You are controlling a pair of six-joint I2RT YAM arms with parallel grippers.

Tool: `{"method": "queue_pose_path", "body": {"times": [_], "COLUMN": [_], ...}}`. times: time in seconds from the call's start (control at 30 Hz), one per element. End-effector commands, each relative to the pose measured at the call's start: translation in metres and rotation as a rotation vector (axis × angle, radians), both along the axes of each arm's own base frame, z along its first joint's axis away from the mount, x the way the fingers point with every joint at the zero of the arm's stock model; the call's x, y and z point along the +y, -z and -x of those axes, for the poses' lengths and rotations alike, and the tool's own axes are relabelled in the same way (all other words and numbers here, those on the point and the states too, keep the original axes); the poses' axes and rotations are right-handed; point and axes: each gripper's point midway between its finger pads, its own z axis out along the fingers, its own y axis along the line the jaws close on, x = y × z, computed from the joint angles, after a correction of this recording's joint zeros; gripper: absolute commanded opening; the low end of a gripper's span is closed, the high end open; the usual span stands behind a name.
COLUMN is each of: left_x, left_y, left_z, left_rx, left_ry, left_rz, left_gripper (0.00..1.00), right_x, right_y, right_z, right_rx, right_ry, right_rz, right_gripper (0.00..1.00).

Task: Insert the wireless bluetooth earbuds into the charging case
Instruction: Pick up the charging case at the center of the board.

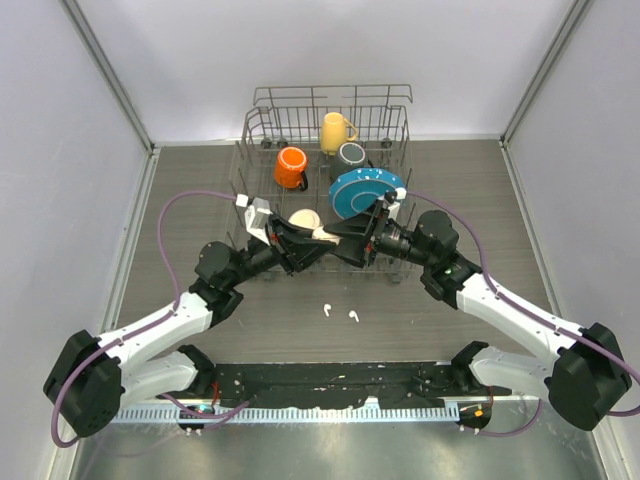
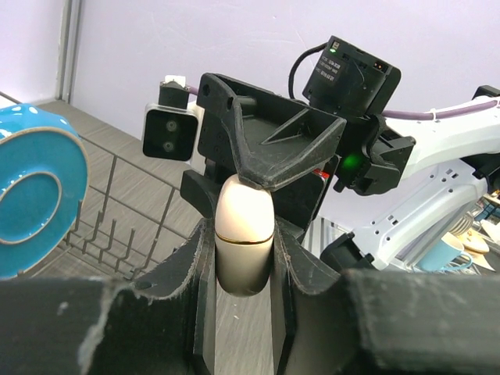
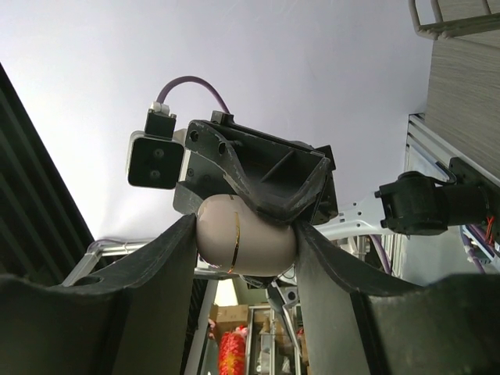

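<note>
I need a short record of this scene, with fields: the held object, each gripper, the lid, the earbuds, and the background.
held object: cream egg-shaped plastic charging case with a gold seam, up off the table
left gripper: shut on one end of the case
right gripper: shut on the other end
lid: appears closed
earbuds: two tiny white plastic earbuds, lying on the grey wooden table
background: wire dish rack holding a round blue plate

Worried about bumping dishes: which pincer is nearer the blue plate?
Right. The right pincer sits just in front of the blue plate; the left pincer faces it from further left, both gripping the case.
</note>
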Motion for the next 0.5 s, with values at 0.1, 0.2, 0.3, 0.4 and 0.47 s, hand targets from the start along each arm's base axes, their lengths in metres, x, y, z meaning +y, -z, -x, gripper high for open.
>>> {"method": "queue_pose_path", "body": {"times": [0.1,0.2,0.3,0.4,0.47], "left_x": [0.007,0.009,0.019,0.036,0.041], "left_y": [-0.018,-0.017,-0.016,-0.017,-0.011], "left_z": [0.004,0.015,0.019,0.023,0.028], "left_rx": [-0.109,-0.182,-0.230,-0.302,-0.366], "left_ry": [-0.039,-0.016,-0.055,-0.135,-0.154], "left_rz": [0.048,0.054,0.071,0.100,0.076], "left_gripper": [0.00,0.00,0.00,0.00,0.00], "right_x": [-0.004,-0.007,-0.012,-0.023,-0.030], "right_y": [-0.017,-0.009,-0.013,-0.012,-0.006], "right_z": [0.008,0.005,0.003,0.003,0.007], "right_rx": [-0.139,-0.210,-0.296,-0.404,-0.436], "right_ry": [0.009,0.035,0.060,0.085,0.086], "right_rz": [0.005,0.127,0.238,0.343,0.410], "right_gripper": [0.69,0.83,0.85,0.85,0.85]}}
